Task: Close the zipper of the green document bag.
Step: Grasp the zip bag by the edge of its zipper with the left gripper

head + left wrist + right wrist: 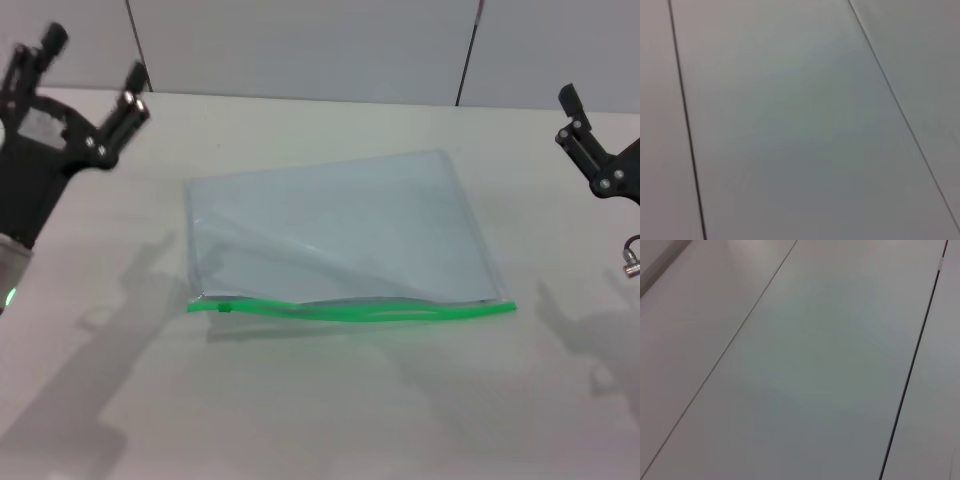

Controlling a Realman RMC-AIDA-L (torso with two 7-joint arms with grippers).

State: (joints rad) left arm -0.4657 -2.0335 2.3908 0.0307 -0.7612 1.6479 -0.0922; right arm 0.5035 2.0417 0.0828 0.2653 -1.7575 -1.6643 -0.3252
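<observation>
My left gripper (90, 75) hangs raised at far left, fingers spread, holding nothing, well apart from the bag (335, 235). The bag lies flat mid-table, zipper (350, 311) along its near edge, slider (224, 308) near the left end. The strip gapes along the middle, so I judge it not yet closed: the whole pull remains. My right gripper (590, 140) is raised at far right; its fingers are apart. No readable writing anywhere.

the green document bag (335, 235) lies flat on the table (300, 420), zipper (350, 312) along its near edge, left gripper (92, 62) spread wide, right gripper (590, 140) raised well apart.
</observation>
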